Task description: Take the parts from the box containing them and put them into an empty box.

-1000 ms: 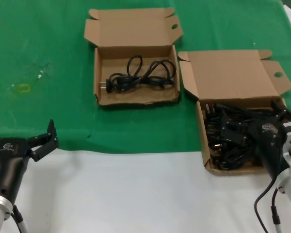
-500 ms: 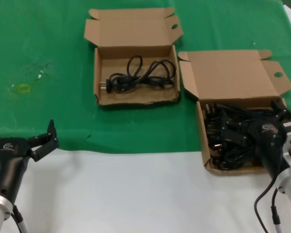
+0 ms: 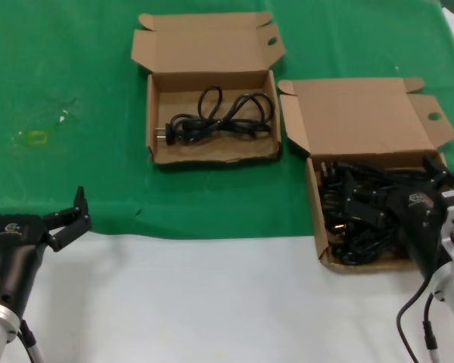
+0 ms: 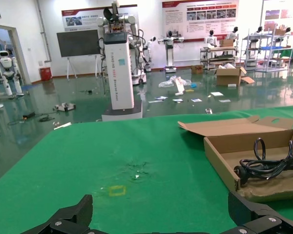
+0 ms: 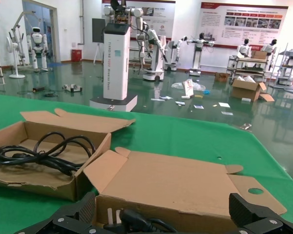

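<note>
On the table (image 3: 212, 302), whose far part is covered by a green cloth (image 3: 76, 91) while the near part is bare white, two brown cardboard boxes stand open. The far box (image 3: 212, 155), the one with a straight lid and both side flaps spread (a round hole shows in its right flap), sits near the middle of the cloth and holds a single cord (image 3: 219, 121), a black power cable lying in loose loops on the box floor with its plug toward the robot's left. The near box (image 3: 318, 227) stands to the right, close to the front edge of the cloth, its lid folded back and a little skewed. It is filled with the parts (image 3: 356, 219), a tangled heap of black cords and plugs.

The right tool (image 3: 439, 178) hangs over the right side of that heap, its fingers spread wide apart, with both tips showing at the edges of the right wrist view; nothing is pinched between them. The left tool (image 3: 34, 208) is held up in the air at the near left, over the edge where cloth meets white table, well apart from both boxes, its fingers likewise spread and holding nothing. A small yellow mark (image 3: 36, 137) lies on the cloth at the left.
</note>
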Available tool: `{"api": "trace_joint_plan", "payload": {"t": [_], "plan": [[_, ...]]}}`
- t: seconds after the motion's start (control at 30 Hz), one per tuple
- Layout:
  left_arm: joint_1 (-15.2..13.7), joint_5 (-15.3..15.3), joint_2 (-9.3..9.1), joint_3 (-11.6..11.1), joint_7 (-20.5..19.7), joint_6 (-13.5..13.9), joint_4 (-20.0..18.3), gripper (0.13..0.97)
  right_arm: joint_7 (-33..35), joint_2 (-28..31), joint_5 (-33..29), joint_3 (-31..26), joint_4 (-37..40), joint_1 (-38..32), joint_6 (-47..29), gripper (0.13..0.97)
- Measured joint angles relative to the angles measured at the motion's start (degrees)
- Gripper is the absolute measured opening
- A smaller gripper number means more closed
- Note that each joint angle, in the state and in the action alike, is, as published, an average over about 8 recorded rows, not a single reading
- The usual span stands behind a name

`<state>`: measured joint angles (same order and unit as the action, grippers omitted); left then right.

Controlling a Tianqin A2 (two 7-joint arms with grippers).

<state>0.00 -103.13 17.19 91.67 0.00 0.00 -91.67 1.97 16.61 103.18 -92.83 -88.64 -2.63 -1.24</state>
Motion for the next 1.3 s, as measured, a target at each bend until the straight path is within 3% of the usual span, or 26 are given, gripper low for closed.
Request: {"api": "trace_joint_plan", "payload": {"t": [1.3], "plan": [[0.0,0.0,0.00,0.0,0.0,0.0,0.0,0.966,0.0,0.0,0.0,0.0,0.0,0.0,0.0,0.966]]}}
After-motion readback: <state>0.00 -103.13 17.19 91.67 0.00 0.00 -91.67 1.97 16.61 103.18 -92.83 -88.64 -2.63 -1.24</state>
